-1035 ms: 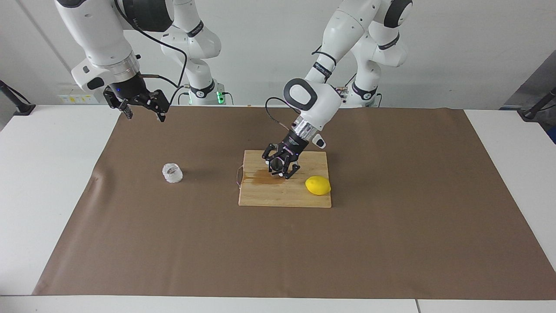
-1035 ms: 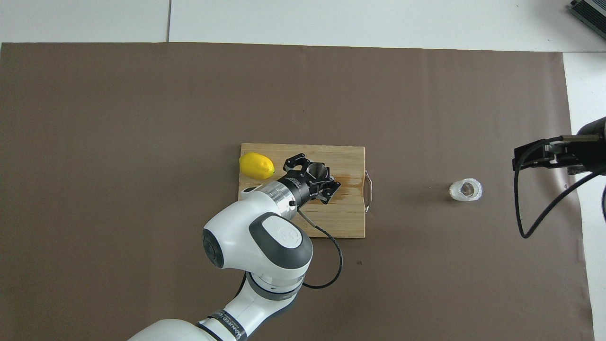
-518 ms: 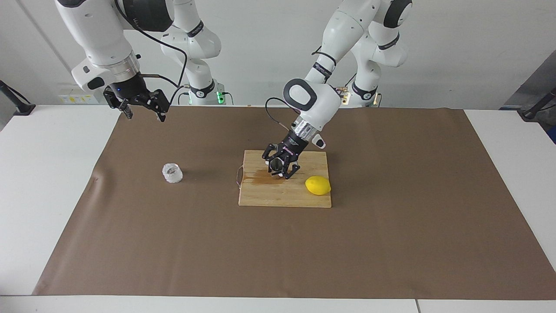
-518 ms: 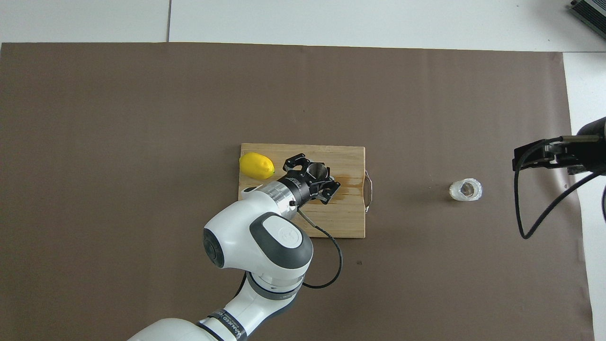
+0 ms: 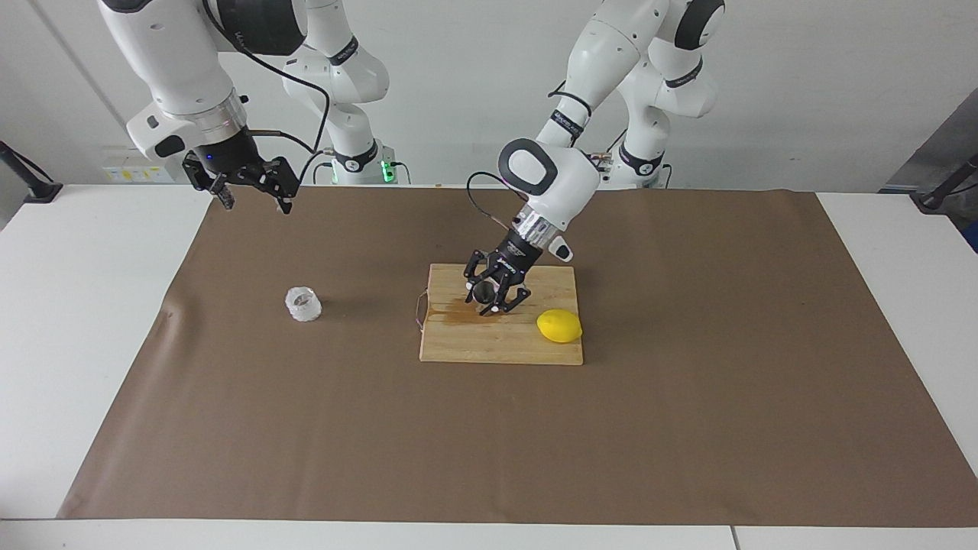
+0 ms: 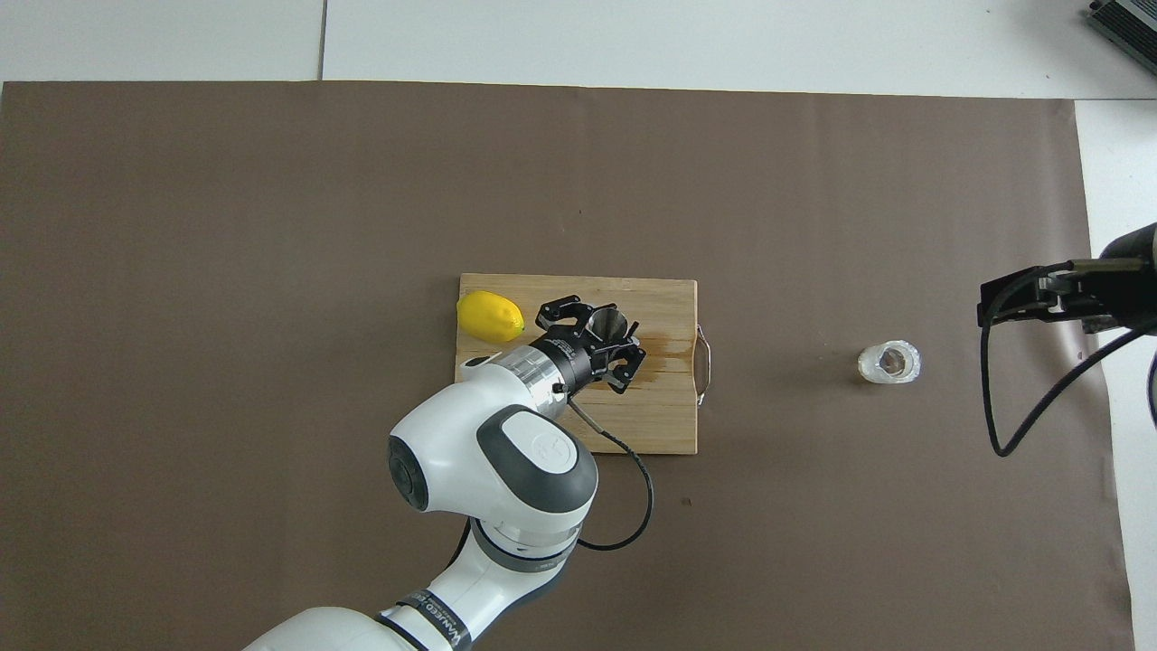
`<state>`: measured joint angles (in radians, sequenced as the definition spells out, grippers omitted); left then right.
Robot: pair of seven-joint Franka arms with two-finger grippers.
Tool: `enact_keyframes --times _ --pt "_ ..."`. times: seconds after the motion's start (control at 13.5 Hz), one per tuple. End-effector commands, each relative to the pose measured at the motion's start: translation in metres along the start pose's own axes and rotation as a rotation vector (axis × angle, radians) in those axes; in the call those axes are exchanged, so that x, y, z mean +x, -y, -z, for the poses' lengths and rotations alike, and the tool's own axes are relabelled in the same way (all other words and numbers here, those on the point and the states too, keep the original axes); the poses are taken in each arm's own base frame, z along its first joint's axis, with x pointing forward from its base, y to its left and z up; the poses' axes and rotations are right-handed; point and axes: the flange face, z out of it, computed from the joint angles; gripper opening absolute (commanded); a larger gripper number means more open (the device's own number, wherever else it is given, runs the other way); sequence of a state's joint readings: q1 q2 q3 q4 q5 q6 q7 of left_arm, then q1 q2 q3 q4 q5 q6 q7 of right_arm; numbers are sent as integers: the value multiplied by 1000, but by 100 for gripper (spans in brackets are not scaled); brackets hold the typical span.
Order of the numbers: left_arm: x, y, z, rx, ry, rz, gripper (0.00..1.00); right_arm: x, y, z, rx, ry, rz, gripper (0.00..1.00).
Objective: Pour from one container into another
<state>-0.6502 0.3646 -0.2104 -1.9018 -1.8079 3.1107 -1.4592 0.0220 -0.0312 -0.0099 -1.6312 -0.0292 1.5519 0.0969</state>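
The left gripper (image 5: 493, 294) sits around the jigger (image 5: 483, 292) on the board (image 5: 500, 344).
Its grip cannot be told; the right gripper (image 5: 252, 191) waits wide, glass (image 5: 303, 304) alone.

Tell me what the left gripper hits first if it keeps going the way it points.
The left gripper already straddles the steel jigger on the cutting board. Pushed onward along its downward slant, it would probably press into the jigger, then the board.

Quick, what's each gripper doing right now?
Left gripper: around the jigger on the board, grip cannot be told.
Right gripper: open, empty.
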Motion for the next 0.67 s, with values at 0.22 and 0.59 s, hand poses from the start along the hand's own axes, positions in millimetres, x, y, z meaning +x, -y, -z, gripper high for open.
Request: enact_keyframes --times 0.22,0.59 --pt "-4 1 -2 -18 1 -25 52 -9 1 0 7 8 24 100" --pt "-5 0 0 -19 0 -41 49 -11 11 1 6 7 43 100"
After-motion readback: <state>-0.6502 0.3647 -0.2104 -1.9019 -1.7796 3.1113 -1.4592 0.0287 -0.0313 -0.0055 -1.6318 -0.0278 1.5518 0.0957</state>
